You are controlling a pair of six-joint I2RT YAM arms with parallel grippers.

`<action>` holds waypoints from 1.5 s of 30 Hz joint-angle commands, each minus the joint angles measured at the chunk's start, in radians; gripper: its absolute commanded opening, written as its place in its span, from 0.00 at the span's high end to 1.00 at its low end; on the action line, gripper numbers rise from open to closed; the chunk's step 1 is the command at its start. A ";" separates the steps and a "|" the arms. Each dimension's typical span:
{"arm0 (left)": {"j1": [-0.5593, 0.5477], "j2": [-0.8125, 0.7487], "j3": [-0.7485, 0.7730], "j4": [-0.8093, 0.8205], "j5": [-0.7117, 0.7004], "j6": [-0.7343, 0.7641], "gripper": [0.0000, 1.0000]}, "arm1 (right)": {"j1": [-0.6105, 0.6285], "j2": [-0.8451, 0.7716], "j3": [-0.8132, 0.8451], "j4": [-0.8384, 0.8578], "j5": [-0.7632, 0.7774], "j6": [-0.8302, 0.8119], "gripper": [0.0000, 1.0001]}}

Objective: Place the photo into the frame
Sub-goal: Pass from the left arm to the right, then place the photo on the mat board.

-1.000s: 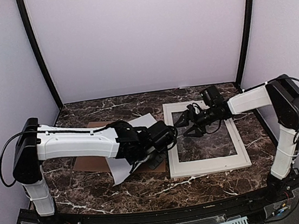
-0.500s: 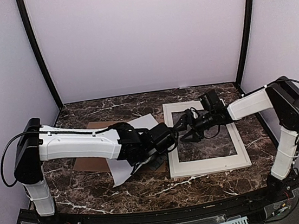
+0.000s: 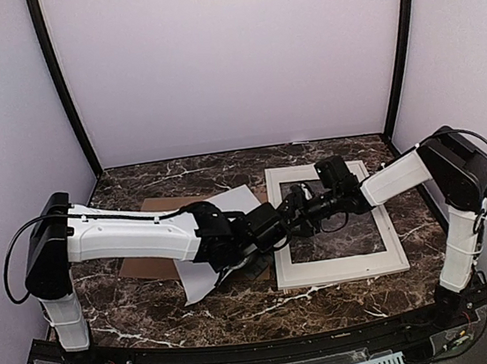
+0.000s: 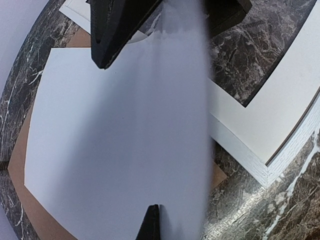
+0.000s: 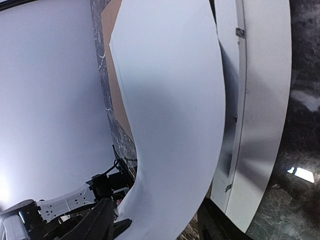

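Regrasping looks the step: left gripper (image 3: 278, 228) clamps the photo (image 4: 125, 125), white back showing; right gripper (image 5: 155, 212) straddles its edge, jaws apart. Next: pinch, then lay it in the frame (image 3: 343, 267).

Left pincer (image 3: 278, 229), right pincer (image 3: 296, 214) and photo (image 3: 200, 276) crowd the frame's (image 3: 343, 269) left rail (right side free).

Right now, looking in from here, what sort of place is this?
Probably a robotics lab test booth rather than a framing shop: a left arm and a right arm bolted to a dark marble-patterned table, plain lilac walls boxing it in, and a white picture frame laid out for practice.
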 commanded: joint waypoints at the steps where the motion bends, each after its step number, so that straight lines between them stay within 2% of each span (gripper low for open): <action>1: -0.011 -0.003 -0.018 0.019 -0.007 -0.001 1.00 | 0.014 0.028 -0.033 0.139 -0.033 0.078 0.47; 11: -0.031 -0.002 -0.028 0.024 0.003 0.022 0.97 | 0.008 0.047 0.015 0.072 -0.050 0.018 0.74; 17: -0.048 -0.003 -0.038 0.015 0.019 0.039 0.85 | -0.001 0.049 0.039 -0.007 -0.054 -0.053 0.89; 21: -0.057 -0.018 -0.046 0.014 0.058 0.054 0.72 | -0.009 0.040 0.049 -0.049 -0.055 -0.088 1.00; 25: -0.060 -0.056 -0.068 0.024 0.147 0.085 0.53 | -0.031 0.013 0.064 -0.112 -0.044 -0.139 1.00; 27: -0.060 -0.088 -0.086 0.036 0.184 0.105 0.36 | -0.042 -0.005 0.079 -0.155 -0.038 -0.173 1.00; 29: -0.060 -0.124 -0.104 0.047 0.214 0.125 0.26 | -0.051 -0.033 0.094 -0.195 -0.030 -0.214 1.00; 33: -0.059 -0.199 -0.130 0.076 0.247 0.158 0.14 | -0.059 -0.098 0.148 -0.350 0.011 -0.347 1.00; 37: -0.053 -0.276 -0.134 0.103 0.244 0.178 0.06 | -0.080 -0.197 0.166 -0.493 0.100 -0.448 1.00; 45: 0.062 -0.319 -0.081 0.107 0.272 0.150 0.05 | -0.198 -0.410 0.099 -0.723 0.282 -0.574 1.00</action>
